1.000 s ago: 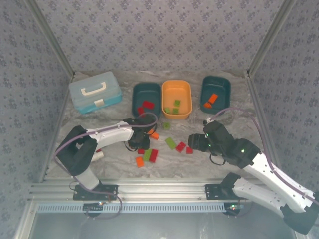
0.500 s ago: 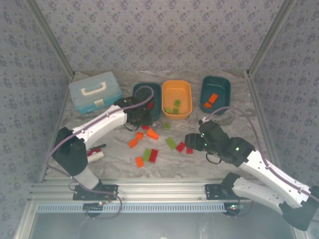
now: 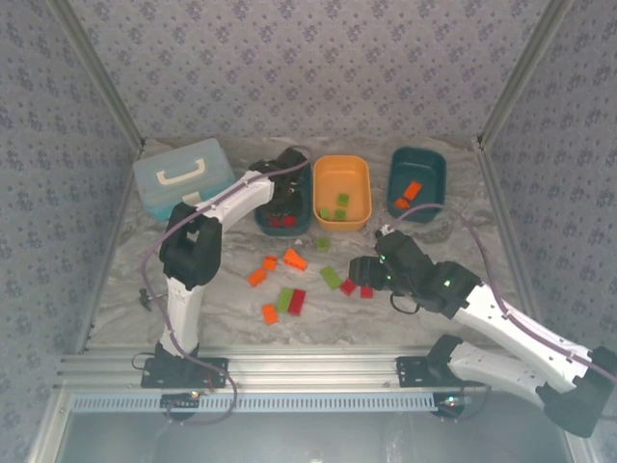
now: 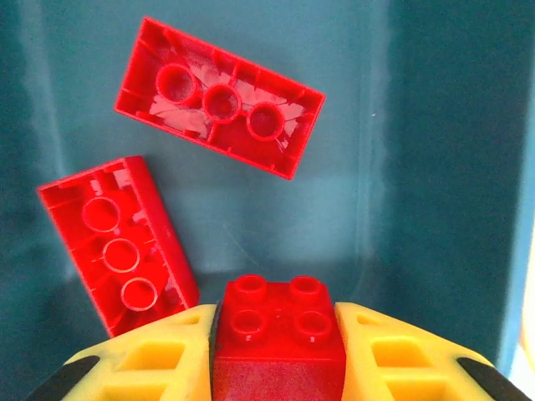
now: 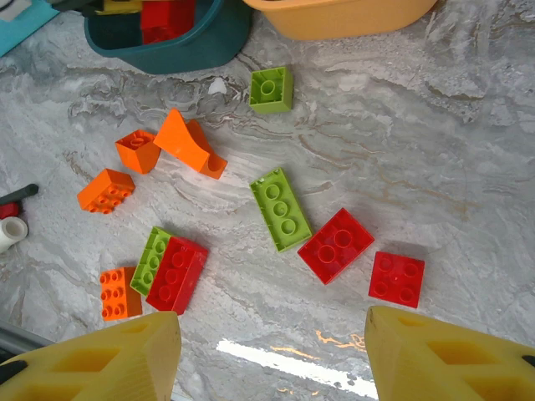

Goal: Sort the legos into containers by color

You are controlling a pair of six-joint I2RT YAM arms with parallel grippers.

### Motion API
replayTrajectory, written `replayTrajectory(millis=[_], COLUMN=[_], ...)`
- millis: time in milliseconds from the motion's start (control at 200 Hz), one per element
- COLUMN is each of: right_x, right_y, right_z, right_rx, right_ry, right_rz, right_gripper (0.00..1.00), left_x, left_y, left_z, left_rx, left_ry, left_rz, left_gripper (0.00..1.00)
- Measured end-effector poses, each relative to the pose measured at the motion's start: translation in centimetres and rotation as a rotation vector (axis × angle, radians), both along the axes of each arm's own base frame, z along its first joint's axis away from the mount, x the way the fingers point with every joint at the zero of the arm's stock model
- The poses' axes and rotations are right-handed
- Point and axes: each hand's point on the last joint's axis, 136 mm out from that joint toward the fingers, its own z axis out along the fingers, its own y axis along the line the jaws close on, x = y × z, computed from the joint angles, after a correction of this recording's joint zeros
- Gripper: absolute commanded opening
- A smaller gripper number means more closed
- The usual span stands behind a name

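Left gripper (image 4: 278,372) clamped on a red square lego (image 4: 277,322), right over the left teal tub (image 4: 368,125)

Studs on the held lego face the camera. Just past it, two oblong red legos (image 4: 219,109) lie upside down on the tub floor, apart from each other. The right gripper (image 5: 276,355) has its jaws apart with nothing between them, hanging over the marble table (image 5: 435,125). Under it are a pair of loose red legos (image 5: 336,245) beside a green oblong lego (image 5: 282,209). Further left, a green and red pair (image 5: 167,267) lie touching, with a few orange legos (image 5: 107,190) scattered around. The orange tub (image 3: 342,160) has green bits in it, and the right teal tub (image 3: 424,166) has orange ones.
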Motion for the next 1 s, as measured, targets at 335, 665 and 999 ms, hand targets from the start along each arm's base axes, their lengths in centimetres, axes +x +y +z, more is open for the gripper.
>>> replayTrajectory(millis=[335, 665, 999], right_x=[-1.2, -3.5, -6.3], right_y=[2.9, 11.3, 22.2], right_z=[-2.4, -6.3, -9.5], right_rx=[-0.039, -0.176, -0.239], right_ry=[0.052, 0.092, 0.114], right_rz=[0.102, 0.348, 0.568], right_gripper=[0.66, 0.67, 0.67], left_x=[0.6, -1.7, -11.9], left_y=[0.5, 2.8, 14.4], left_z=[-0.5, 5.2, 17.2], left_rx=[0.003, -0.074, -0.296], left_ry=[0.008, -0.062, -0.351], left_rz=[0.021, 0.080, 0.340], left_gripper=[0.59, 0.74, 0.75])
